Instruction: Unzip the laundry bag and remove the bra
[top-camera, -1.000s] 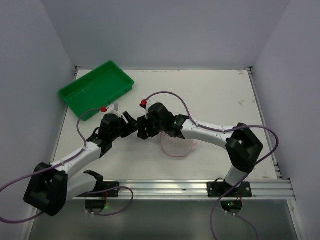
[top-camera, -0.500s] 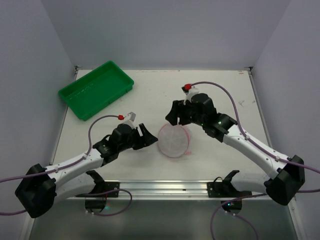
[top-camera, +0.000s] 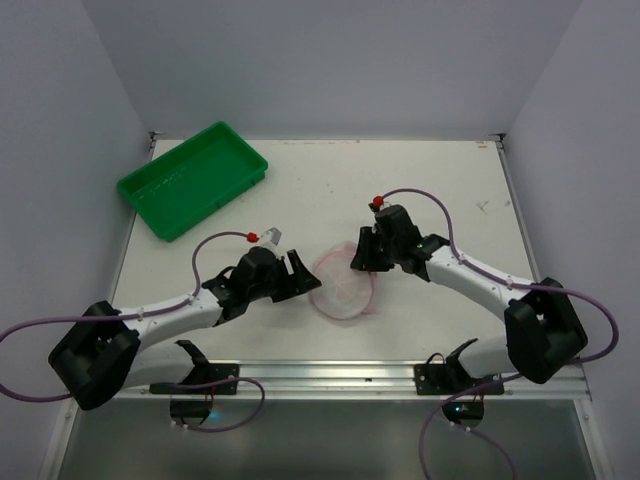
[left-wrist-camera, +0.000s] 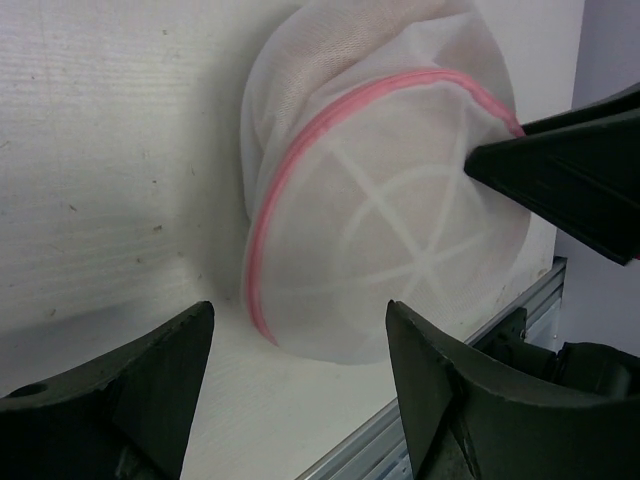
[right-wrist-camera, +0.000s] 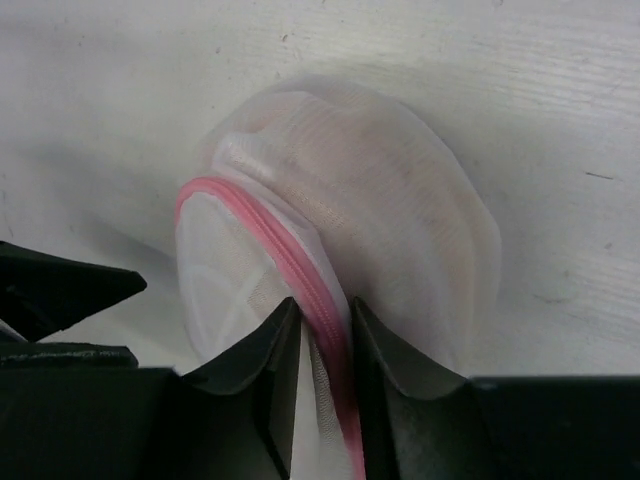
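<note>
The laundry bag (top-camera: 343, 291), a round white mesh pouch with pink zipper trim, lies near the table's front middle. My right gripper (top-camera: 358, 259) is at its far right rim. In the right wrist view the gripper (right-wrist-camera: 325, 330) is closing on the pink trim and mesh of the bag (right-wrist-camera: 380, 210). My left gripper (top-camera: 303, 275) is open just left of the bag, not touching it. In the left wrist view the gripper (left-wrist-camera: 300, 395) has the bag (left-wrist-camera: 380, 260) ahead between its wide jaws. The bra is hidden; only a faint beige tint shows through the mesh (right-wrist-camera: 335, 160).
A green tray (top-camera: 192, 178) stands at the back left. The aluminium rail (top-camera: 380, 375) runs along the table's near edge, close in front of the bag. The right gripper's fingers (left-wrist-camera: 570, 180) reach in from the right in the left wrist view.
My right gripper has moved right onto the bag's rim and is closing on the trim. My left gripper has moved right, closer to the bag.
</note>
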